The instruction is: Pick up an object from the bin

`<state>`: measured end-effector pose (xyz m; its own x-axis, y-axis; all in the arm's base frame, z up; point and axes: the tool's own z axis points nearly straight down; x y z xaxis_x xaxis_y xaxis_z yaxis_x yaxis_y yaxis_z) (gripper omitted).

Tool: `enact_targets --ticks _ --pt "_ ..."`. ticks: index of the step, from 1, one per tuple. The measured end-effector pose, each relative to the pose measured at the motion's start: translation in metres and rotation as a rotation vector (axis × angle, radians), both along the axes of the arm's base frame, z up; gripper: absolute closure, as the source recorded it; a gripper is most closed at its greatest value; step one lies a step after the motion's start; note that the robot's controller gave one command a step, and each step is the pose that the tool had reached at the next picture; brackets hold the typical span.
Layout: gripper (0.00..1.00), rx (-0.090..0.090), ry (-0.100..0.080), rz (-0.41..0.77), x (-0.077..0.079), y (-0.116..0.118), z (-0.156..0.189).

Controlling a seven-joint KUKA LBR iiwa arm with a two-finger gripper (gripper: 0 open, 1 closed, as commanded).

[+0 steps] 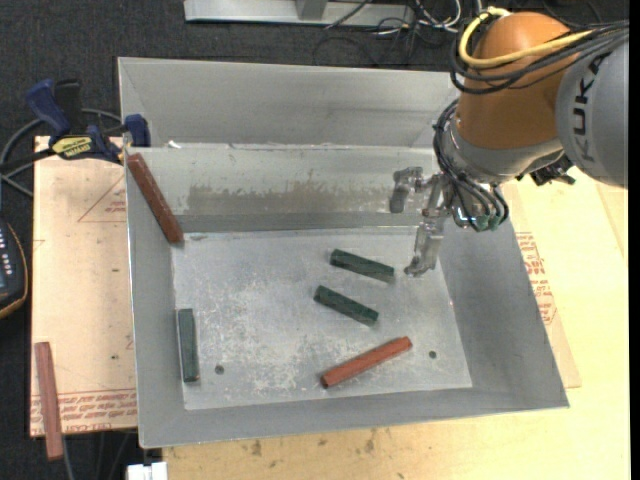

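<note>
Your end effector (412, 236) hangs spread and empty at the back right of the bin (300, 183). A dark green bar (363, 266) lies just beside it.

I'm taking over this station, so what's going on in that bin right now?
The KUKA arm's gripper hangs in the right part of the grey bin, beside the right end of the upper dark green bar; I see nothing held. The lower dark green bar and a reddish-brown bar lie nearby on the floor. A left green bar lies apart, and a leaning reddish-brown bar rests against the left wall.
</note>
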<state>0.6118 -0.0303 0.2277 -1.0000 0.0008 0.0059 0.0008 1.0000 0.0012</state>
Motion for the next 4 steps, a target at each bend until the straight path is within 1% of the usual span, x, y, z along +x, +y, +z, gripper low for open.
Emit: enact_targets --ticks 1,2,3,4 --pt "0.0 0.003 -0.003 0.437 -0.043 0.011 -0.141" --pt "0.0 0.004 -0.003 0.283 -0.081 0.056 -0.154" --pt "1.0 0.001 -0.006 0.281 -0.079 0.053 -0.153" --pt "1.0 -0.001 -0.018 0.251 -0.081 0.053 0.013"
